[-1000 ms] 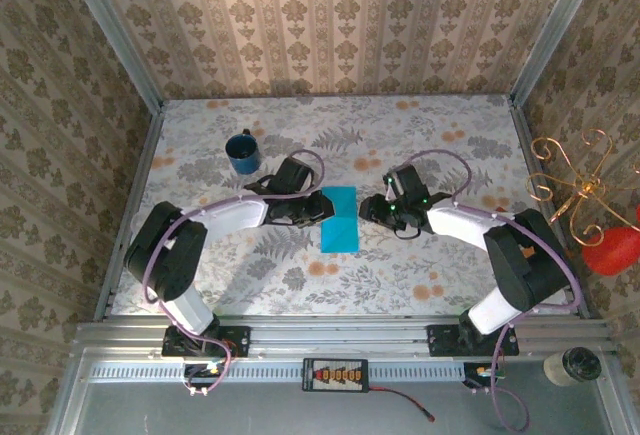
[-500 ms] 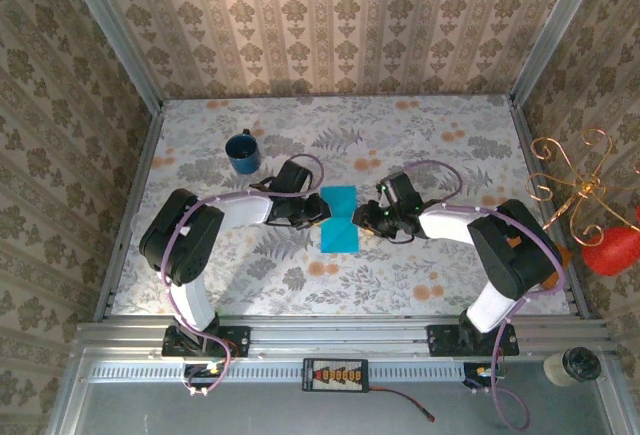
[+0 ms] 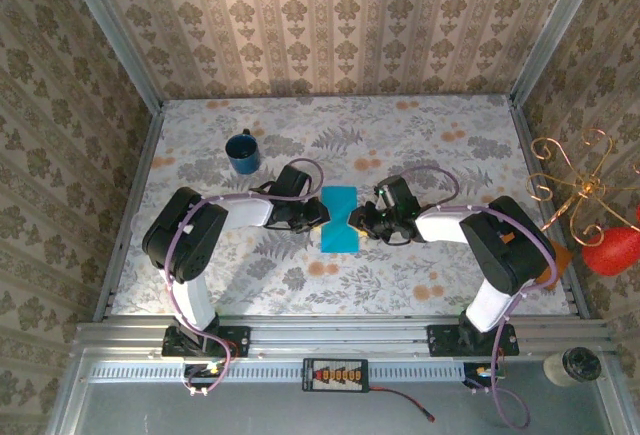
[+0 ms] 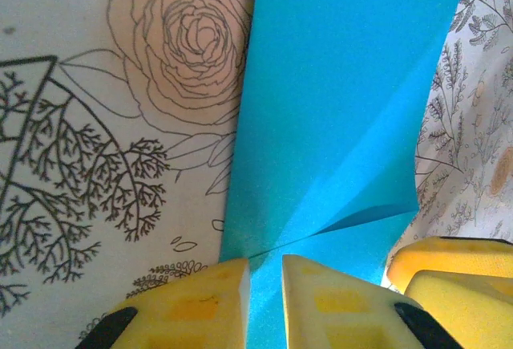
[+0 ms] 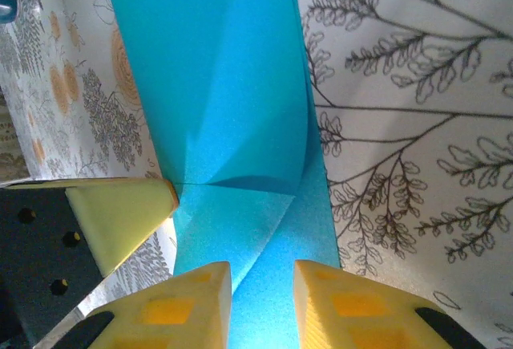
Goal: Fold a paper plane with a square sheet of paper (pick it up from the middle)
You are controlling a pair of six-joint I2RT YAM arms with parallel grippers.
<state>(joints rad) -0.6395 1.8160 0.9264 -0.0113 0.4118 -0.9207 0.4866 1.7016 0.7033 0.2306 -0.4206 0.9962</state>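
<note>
The flower-patterned table carries the thin turquoise-blue square sheet of paper, creased and lying at the table's middle. The left gripper is slightly open at the left edge of it. The right gripper straddles the right edge; I cannot tell whether it clamps.

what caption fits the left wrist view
Left claw slightly open at creased turquoise paper on floral table

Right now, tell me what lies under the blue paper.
The flower-printed tabletop lies under the turquoise paper, its print running beneath the edges. Anything else the sheet covers is hidden.
</note>
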